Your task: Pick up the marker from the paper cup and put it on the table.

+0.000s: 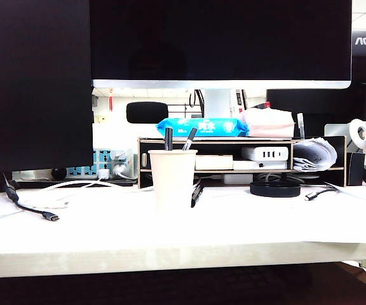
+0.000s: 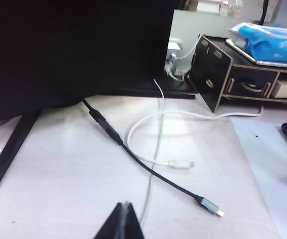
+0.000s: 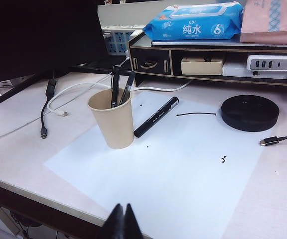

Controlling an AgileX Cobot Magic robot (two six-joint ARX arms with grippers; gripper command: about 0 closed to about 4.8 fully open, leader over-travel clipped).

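Left gripper [image 2: 122, 221], seen in left wrist view only: dark fingertips pressed together, above the table. Right gripper [image 3: 121, 223]: likewise closed, empty, poised over table's front edge.

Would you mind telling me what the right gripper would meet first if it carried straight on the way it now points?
Probably the white paper sheet on the table; the right gripper, jaws shut, aims over it. The paper cup and marker lie farther on, though depth is unclear.

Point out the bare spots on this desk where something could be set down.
Free: white sheet between paper cup, marker and round black disc. Also bare table beside the cables. Crowded: around the cup and along the shelf. Both grippers, left and right, are shut, clear.
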